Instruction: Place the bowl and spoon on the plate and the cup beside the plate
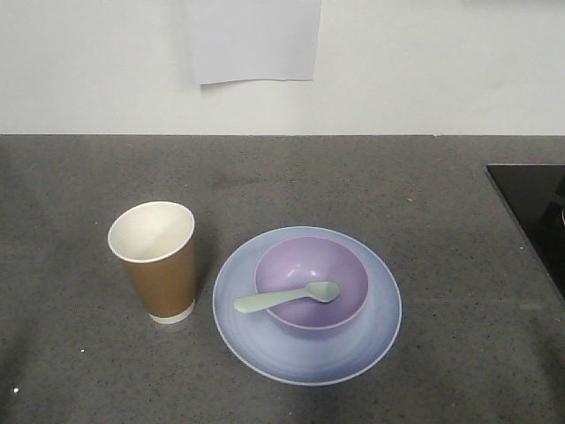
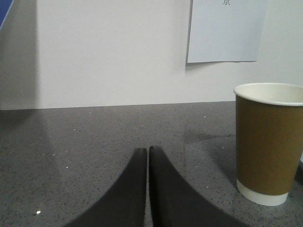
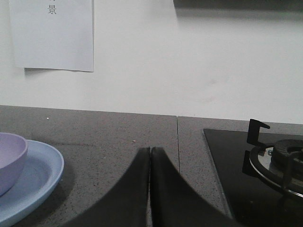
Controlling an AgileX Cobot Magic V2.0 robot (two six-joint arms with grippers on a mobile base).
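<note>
exterior front-facing view: the plate [image 1: 265,340] lies flat on the dark grey speckled surface [image 1: 424,203], near the front centre. the bowl [image 1: 311,281] sits upright on the plate, slightly toward the plate's far side. the spoon [image 1: 287,299] rests in the bowl with its scoop inside and its handle crossing the bowl's left rim, the handle end over the plate. the cup [image 1: 157,261] stands upright on the surface just beside the plate's left edge, apart from it. a white paper sheet [image 1: 254,40] hangs on the wall behind, and the corner of a black cooktop [image 1: 534,208] shows at the right edge. neither arm appears in this view. left wrist-mounted view: the left gripper [image 2: 148,152] sits low over the surface, its two dark fingers pressed together with nothing between them. the cup stands upright to the right of the fingers, apart from them. right wrist-mounted view: the right gripper [image 3: 150,152] sits low over the surface, fingers together and empty. the plate and the bowl on it show at the left edge, apart from the fingers. a burner grate [image 3: 279,161] on the cooktop lies to the right.
</note>
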